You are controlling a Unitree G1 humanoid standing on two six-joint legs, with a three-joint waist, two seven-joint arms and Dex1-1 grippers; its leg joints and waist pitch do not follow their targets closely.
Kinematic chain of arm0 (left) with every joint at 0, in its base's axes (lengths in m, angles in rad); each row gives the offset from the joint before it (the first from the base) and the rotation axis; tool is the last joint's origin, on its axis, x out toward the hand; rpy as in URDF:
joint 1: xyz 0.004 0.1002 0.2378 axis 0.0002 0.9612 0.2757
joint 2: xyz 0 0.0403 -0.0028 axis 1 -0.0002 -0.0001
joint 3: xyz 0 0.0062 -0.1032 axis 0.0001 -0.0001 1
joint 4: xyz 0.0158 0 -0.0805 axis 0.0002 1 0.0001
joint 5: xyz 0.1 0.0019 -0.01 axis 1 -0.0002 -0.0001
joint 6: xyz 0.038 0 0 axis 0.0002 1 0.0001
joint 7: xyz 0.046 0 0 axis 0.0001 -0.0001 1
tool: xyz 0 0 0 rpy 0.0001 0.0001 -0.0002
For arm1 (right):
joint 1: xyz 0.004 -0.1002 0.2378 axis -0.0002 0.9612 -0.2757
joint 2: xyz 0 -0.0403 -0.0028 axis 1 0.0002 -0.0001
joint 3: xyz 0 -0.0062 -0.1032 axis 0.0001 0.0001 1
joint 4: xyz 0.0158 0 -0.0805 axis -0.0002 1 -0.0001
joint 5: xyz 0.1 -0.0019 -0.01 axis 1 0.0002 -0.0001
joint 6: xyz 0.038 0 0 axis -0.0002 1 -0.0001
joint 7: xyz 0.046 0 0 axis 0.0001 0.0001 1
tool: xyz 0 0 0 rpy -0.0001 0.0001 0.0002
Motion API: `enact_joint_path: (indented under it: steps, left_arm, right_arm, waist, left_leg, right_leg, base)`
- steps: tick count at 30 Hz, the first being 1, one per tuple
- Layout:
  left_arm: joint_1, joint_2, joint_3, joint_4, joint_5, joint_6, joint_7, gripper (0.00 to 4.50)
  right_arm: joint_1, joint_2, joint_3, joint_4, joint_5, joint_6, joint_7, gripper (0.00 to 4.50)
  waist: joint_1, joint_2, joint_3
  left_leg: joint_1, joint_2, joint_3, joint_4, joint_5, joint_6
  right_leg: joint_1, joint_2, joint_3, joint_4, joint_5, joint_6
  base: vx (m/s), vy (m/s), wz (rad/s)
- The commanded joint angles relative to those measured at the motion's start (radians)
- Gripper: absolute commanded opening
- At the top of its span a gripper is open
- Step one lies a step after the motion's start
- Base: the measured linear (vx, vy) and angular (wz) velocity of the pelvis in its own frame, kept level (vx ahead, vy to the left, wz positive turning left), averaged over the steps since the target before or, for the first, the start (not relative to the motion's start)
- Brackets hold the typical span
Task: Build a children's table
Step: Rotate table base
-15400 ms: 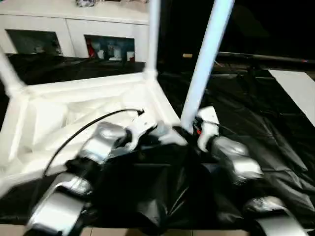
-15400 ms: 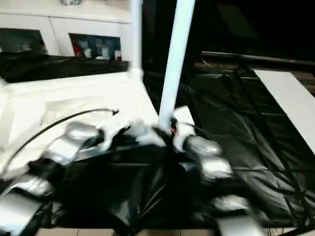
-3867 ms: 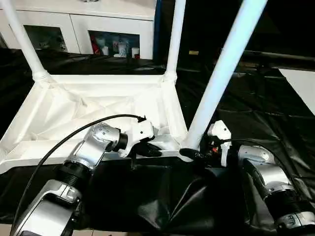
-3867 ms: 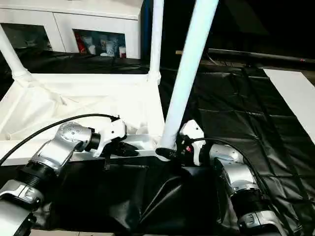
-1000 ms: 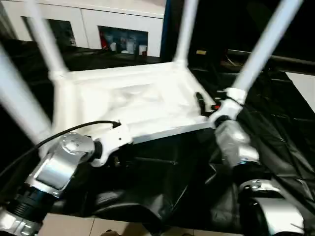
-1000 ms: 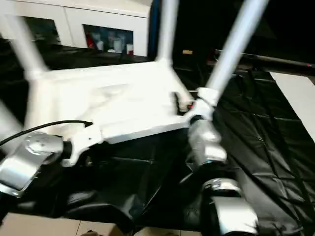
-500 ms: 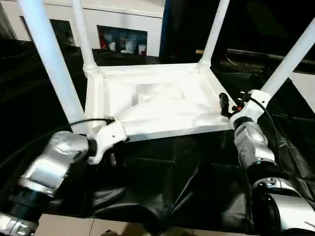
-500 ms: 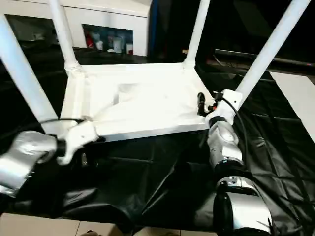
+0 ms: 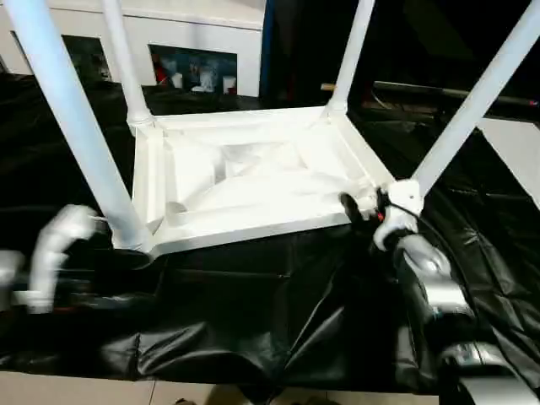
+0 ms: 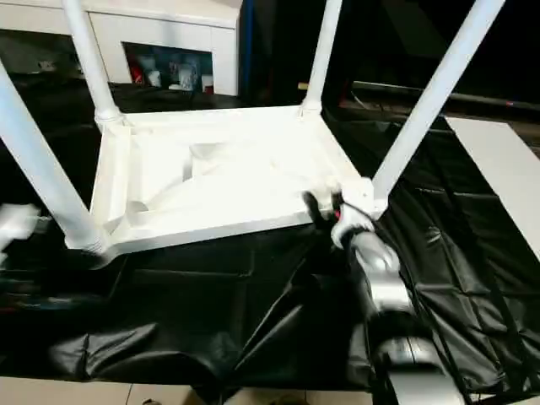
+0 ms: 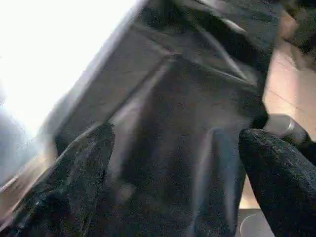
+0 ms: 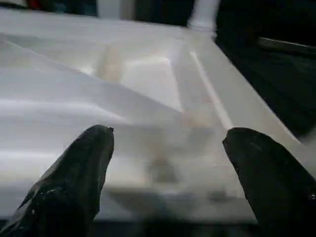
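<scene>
The children's table lies upside down on the black sheet, its white ribbed top (image 9: 253, 181) facing up. All four white legs stand in the corner sockets: near left (image 9: 72, 126), far left (image 9: 122, 63), far right (image 9: 350, 55), near right (image 9: 472, 105). My right gripper (image 9: 364, 207) sits at the near right corner beside that leg's socket. Its fingers (image 12: 79, 173) are open, with the top's underside ahead of them. My left arm (image 9: 51, 249) is blurred at the far left, off the table. My left gripper (image 11: 175, 138) is open over the black sheet, holding nothing.
A black sheet (image 9: 253, 304) covers the work surface and hangs crumpled over the near edge. A white cabinet with glass doors (image 9: 194, 42) stands behind. A white board (image 9: 519, 152) lies at the right. Light floor (image 9: 84, 388) shows along the front.
My left arm has drawn back leftward from the near left corner and leg. My right gripper stays at the near right corner. The view has shifted a little.
</scene>
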Motion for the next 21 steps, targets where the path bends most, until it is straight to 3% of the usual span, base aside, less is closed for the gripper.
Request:
enact_joint_path:
  steps: [1, 7, 11, 14, 21]
  left_arm:
    - [0.011, 0.023, 0.058, 0.019, -0.013, 0.019, -0.004, 4.46]
    - [0.015, 0.087, 0.129, 0.147, 0.006, -0.026, 0.028, 4.46]
    - [-0.025, 0.08, 0.153, 0.217, -0.01, -0.089, 0.048, 4.46]
    - [-0.111, 0.01, 0.188, 0.269, -0.039, -0.159, 0.066, 4.46]
    - [-0.192, -0.092, 0.144, 0.195, -0.165, -0.071, 0.026, 4.46]
  right_arm:
    - [0.025, -0.015, -0.034, -0.029, -0.001, 0.021, -0.04, 3.99]
    - [0.087, -0.015, -0.042, -0.08, -0.002, 0.072, -0.082, 3.99]
    - [0.104, -0.013, -0.034, -0.1, -0.021, 0.085, -0.088, 3.99]
    - [0.111, -0.005, -0.021, -0.119, -0.012, 0.124, -0.067, 3.99]
    - [0.081, 0.001, 0.018, -0.089, -0.03, 0.154, -0.026, 3.99]
  waist:
    - [-0.005, 0.024, -0.05]
    - [-0.007, 0.025, -0.047]
    - [-0.007, 0.027, -0.049]
    - [-0.001, 0.028, -0.052]
    - [-0.001, 0.021, -0.059]
  left_leg:
    - [0.016, 0.0, 0.01, -0.073, -0.265, -0.022]
    - [0.02, 0.001, 0.007, -0.076, -0.302, -0.013]
    - [0.02, 0.002, 0.008, -0.076, -0.279, -0.012]
    - [0.023, 0.002, 0.009, -0.073, -0.259, -0.011]
    - [0.017, 0.002, 0.011, -0.069, -0.204, -0.008]
  right_leg:
    - [0.039, -0.031, 0.029, -0.074, -0.158, -0.186]
    - [0.032, -0.033, 0.03, -0.081, -0.213, -0.171]
    - [0.034, -0.034, 0.03, -0.076, -0.157, -0.19]
    - [0.039, -0.037, 0.03, -0.073, -0.12, -0.206]
    - [0.049, -0.039, 0.028, -0.062, -0.055, -0.225]
  base:
    - [0.0, 0.0, 0.0]
    - [0.0, 0.0, 0.0]
    - [0.0, 0.0, 0.0]
    - [0.0, 0.0, 0.0]
    - [0.0, 0.0, 0.0]
